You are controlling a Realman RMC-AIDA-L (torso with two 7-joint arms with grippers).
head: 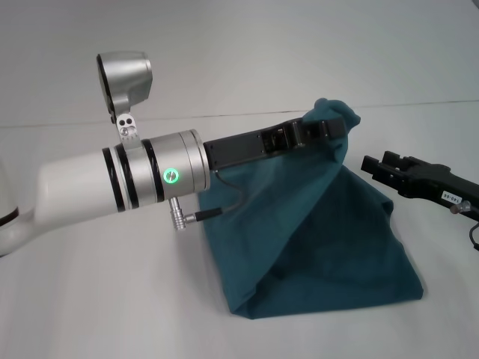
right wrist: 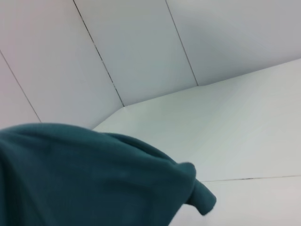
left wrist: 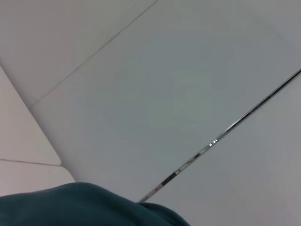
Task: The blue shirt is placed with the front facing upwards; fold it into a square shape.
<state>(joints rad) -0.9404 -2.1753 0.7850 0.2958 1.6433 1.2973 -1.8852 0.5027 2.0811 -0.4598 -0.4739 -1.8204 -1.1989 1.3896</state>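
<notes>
The white table (head: 90,299) takes up most of what I can see, with pale wall panels (right wrist: 141,47) rising behind its far edge. On the table, toward the robot's right of centre, the blue shirt (head: 314,239) is pulled up into a tent: its lower edge lies bunched on the tabletop, and the cloth rises in long folds to a peak well above the surface, plain teal side out. Across the shirt from the robot's left reaches the left arm (head: 112,183), a thick white and silver tube with a small green light near its wrist and a thin cable looping below it. At its end the left gripper (head: 329,126) is clenched on the top of the shirt, the dark fingers buried in a knot of cloth at the peak, so the raised part of the garment hangs from that one pinch. In the left wrist view only a rounded hump of the same teal cloth fills the near edge, with wall panels and a thin metal seam behind it. To the robot's right of the shirt, just beside its raised slope and apart from the cloth, the right gripper (head: 376,166) hangs in the air above the table, its black fingers released and holding nothing, pointing toward the shirt. The right wrist view shows a fold of the shirt close in front of it, with a little nub of cloth sticking out over the white tabletop.
</notes>
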